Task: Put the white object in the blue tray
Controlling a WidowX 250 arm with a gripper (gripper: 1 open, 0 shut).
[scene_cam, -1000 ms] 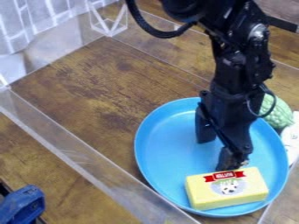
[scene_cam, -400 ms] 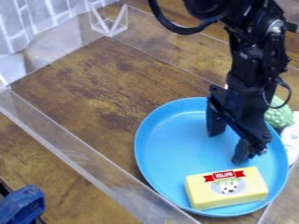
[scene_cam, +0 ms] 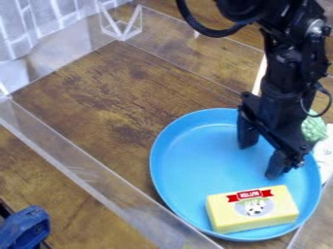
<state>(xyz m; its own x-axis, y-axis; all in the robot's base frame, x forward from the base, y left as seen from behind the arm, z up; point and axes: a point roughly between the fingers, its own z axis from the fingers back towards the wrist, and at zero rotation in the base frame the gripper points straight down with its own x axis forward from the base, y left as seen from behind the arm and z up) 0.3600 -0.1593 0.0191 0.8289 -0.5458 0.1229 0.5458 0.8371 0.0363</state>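
The blue tray is a round dish on the wooden table at the lower right. My black gripper points down over the tray's right side, open, with nothing between its fingers. Only a sliver of the white object shows at the right edge of the picture, just outside the tray's rim and to the right of the gripper. The rest of it is cut off by the frame.
A yellow box with a red label lies in the tray's near part. A green knobbly object sits beside the white one. Clear plastic walls fence the table. A blue thing sits at the bottom left corner.
The gripper has moved to the right and a little away from the yellow box, toward the tray's right rim. It stayed open. Nothing else moved.
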